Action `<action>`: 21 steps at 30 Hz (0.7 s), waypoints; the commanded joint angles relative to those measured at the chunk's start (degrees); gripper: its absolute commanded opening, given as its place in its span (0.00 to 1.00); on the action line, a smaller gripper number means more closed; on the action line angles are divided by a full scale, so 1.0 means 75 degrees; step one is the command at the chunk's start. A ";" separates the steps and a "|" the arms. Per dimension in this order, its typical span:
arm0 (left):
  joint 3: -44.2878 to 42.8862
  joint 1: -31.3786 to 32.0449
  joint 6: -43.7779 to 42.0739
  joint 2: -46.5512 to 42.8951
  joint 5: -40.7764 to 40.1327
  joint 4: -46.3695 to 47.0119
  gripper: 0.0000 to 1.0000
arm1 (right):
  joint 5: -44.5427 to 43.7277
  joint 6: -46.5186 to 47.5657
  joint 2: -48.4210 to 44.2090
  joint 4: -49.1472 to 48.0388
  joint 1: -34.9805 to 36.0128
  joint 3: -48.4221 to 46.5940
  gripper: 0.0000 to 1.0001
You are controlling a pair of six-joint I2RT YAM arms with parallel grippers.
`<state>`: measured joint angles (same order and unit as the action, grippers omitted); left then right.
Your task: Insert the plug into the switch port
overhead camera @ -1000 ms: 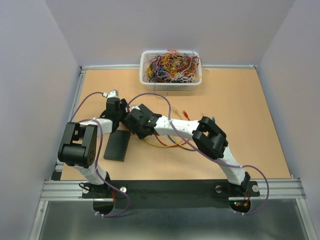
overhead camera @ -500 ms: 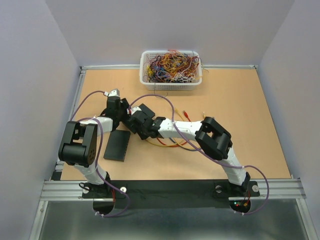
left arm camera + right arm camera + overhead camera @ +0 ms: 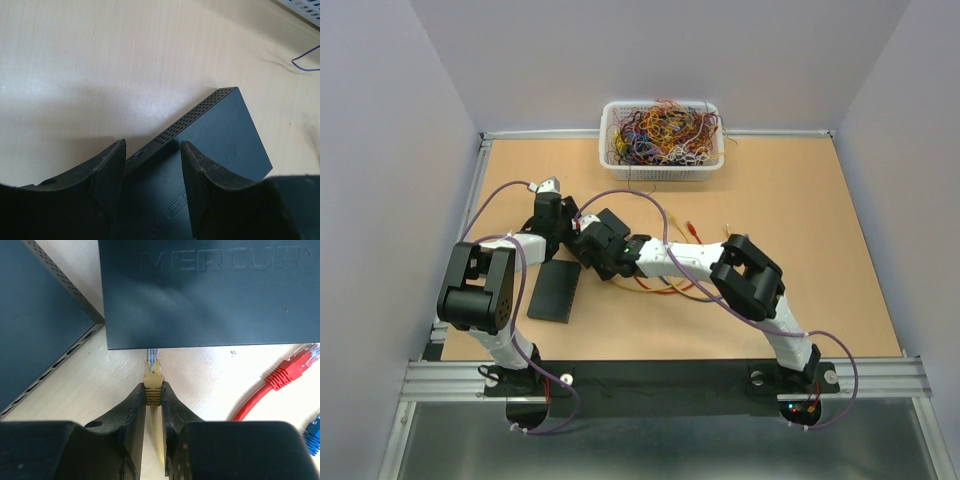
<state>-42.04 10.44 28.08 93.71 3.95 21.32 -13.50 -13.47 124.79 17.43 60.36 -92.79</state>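
Note:
My right gripper (image 3: 153, 388) is shut on the yellow boot of the plug (image 3: 153, 371). The plug's clear tip meets the near edge of a black switch (image 3: 210, 295) marked MERCURY; the port itself is hidden under that edge. In the left wrist view the same kind of black switch (image 3: 220, 135), with a vented side, lies under my left gripper (image 3: 150, 147). Its jaws stand apart over the top face with nothing clamped between them. From above, the left gripper (image 3: 552, 220) and right gripper (image 3: 588, 243) meet nose to nose and hide that switch.
A second black switch (image 3: 554, 290) lies flat just left of the right gripper, also seen as the switch (image 3: 35, 325) with a vented side. A red plug (image 3: 290, 371) and a blue plug (image 3: 312, 437) lie at the right. Loose cables (image 3: 665, 285) run under the right arm. A white basket (image 3: 610, 160) of cables stands at the back.
The right arm has hardly moved. The left arm has hardly moved.

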 commanded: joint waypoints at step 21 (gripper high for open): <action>-0.0137 0.0343 0.0018 -0.0038 0.0353 -0.0675 0.57 | -0.1798 -0.0453 -0.0561 -0.1668 0.0073 -0.0003 0.01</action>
<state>-42.41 11.25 27.88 93.71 3.05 21.04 -20.18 -15.27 124.20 15.99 61.54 -92.79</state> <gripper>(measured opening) 0.571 0.209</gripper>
